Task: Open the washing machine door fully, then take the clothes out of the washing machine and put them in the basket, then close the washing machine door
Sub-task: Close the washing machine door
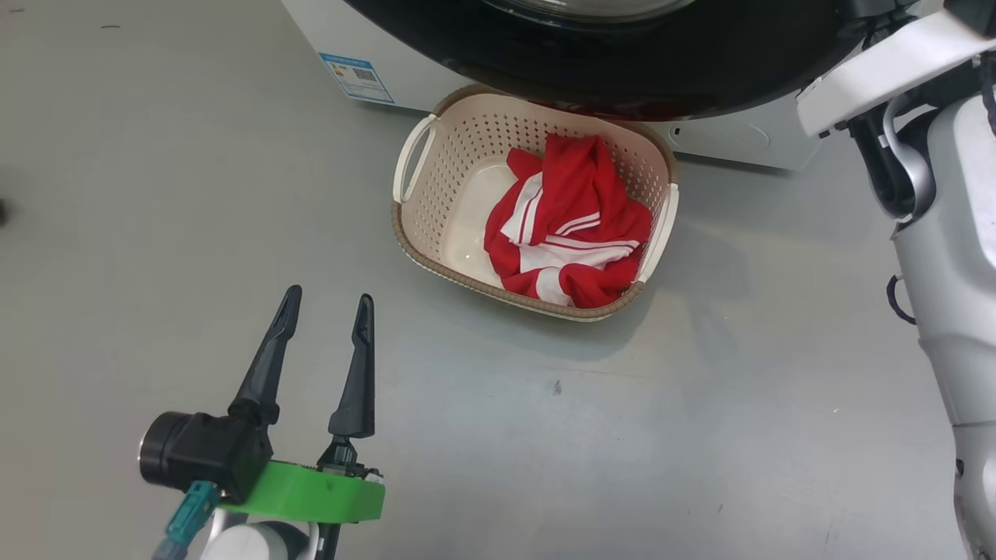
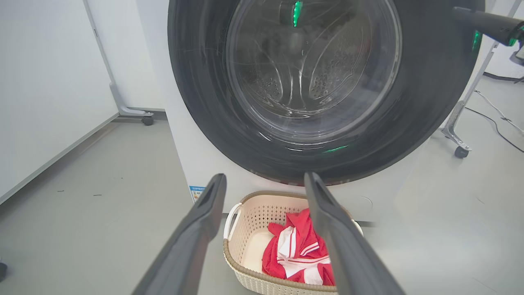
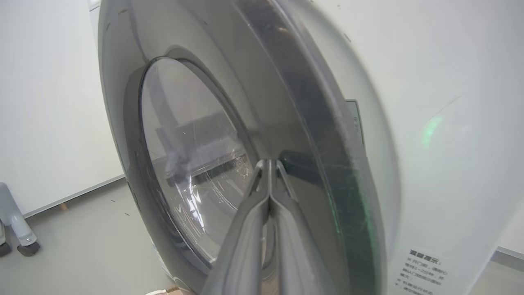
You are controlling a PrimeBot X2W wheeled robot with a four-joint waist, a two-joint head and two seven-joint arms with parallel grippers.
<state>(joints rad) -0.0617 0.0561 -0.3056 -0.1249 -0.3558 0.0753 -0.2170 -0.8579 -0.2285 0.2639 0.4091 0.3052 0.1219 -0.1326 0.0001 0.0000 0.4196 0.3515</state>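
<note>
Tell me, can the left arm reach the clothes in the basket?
Probably yes: the left gripper is open, and the clothes lie uncovered in the open-topped basket just ahead of it.

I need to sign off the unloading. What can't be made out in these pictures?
- Inside the washing machine: left wrist view, reflections on the door glass hide the drum's contents.
- Whether the door is latched: right wrist view doesn't show the latch; head view cuts the door at the top edge.
- Print on the sticker: head view, too small.

Left gripper (image 1: 328, 295) — fingers spread wide, pointing forward, low. Right gripper (image 3: 269, 164) — fingers pressed together; right arm (image 1: 953, 257) reaching forward.
</note>
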